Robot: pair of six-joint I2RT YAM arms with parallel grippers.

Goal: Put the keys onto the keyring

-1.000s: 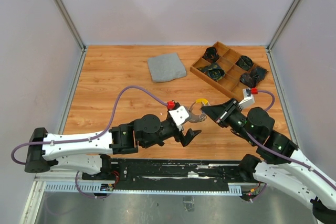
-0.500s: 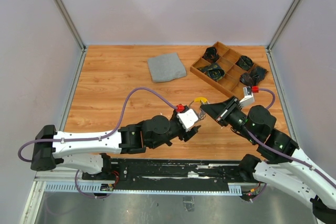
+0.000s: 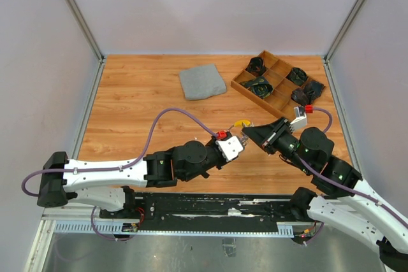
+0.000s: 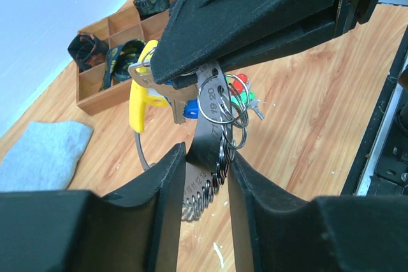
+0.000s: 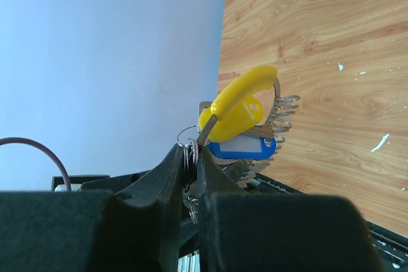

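My right gripper (image 3: 245,130) is shut on the small split rings of the keyring (image 4: 205,137) and holds the bunch well above the table. Keys hang with it: a yellow head (image 4: 137,103), a blue one (image 4: 190,111), and red (image 4: 240,83) and green (image 4: 237,98) ones behind. The left gripper (image 4: 206,154) has its jaws drawn in on the keyring's dark numbered strip and row of coils, closing on it from both sides. In the right wrist view, the yellow key (image 5: 239,109) and a blue tag (image 5: 242,148) sit beyond the gripper (image 5: 193,148).
A folded grey cloth (image 3: 202,82) lies at the back of the wooden table. A wooden compartment tray (image 3: 234,83) with dark bundles stands at the back right. White walls close in the sides, and a black rail (image 3: 191,205) runs along the near edge.
The left arm has stayed beside the bunch, and its jaws have narrowed from wide open to close around the keyring's strip. The right arm has stayed still.
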